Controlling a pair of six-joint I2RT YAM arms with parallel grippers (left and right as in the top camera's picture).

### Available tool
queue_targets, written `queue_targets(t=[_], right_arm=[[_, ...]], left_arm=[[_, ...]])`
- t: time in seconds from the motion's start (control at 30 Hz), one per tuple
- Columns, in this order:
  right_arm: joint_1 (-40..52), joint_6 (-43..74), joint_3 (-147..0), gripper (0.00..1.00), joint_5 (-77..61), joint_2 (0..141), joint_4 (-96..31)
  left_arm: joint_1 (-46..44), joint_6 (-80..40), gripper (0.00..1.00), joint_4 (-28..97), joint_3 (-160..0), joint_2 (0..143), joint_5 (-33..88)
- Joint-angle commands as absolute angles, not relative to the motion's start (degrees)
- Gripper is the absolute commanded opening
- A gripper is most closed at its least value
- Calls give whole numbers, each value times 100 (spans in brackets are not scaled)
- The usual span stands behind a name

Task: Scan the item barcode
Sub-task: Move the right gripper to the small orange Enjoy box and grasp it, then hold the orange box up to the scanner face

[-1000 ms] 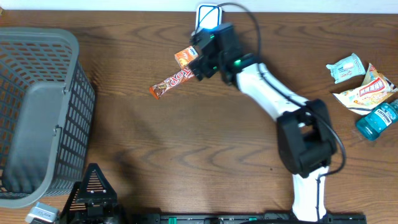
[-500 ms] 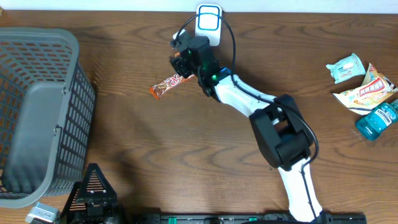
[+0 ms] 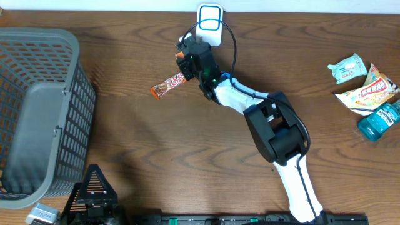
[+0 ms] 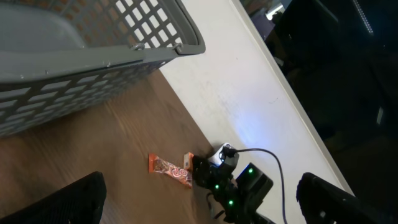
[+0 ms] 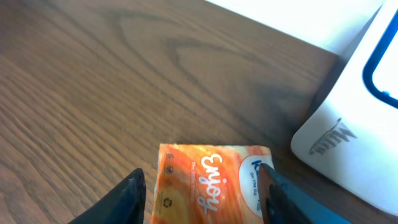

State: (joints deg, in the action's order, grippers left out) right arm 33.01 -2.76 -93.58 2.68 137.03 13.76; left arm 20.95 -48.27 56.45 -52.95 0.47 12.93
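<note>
This looks like a pretend shop checkout, with a brown wooden counter (image 3: 156, 144), a grey shopping basket (image 3: 80, 119), a white scanner (image 3: 210, 17) at the back edge, and snack packs (image 3: 369, 90) and a blue bottle (image 3: 380, 120) lying at one side

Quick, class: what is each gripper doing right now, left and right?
Left gripper: open, holding nothing.
Right gripper: fingers on either side of the orange packet; cannot tell whether it grips it.
</note>
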Motion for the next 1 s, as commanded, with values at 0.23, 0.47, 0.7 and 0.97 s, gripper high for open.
queue_targets(t=[0.23,0.47,0.7,0.97], right_arm=[[3245,-128,-9386,31,355,13926,1236],[3155,-130,-9386,21,370,13926,676],[3138,126,-9386,12,506,13627,-346],[3140,246,-9386,3,1017,12567,-2071]], left_arm=[[2126,-4880,98,5627,-5262,16,1238],[2126,-4882,98,5627,-5262,16,1238],[2126,-4880,98,5627,-5262,16,1238],[2126,-4882,98,5627,-5262,16,1238]])
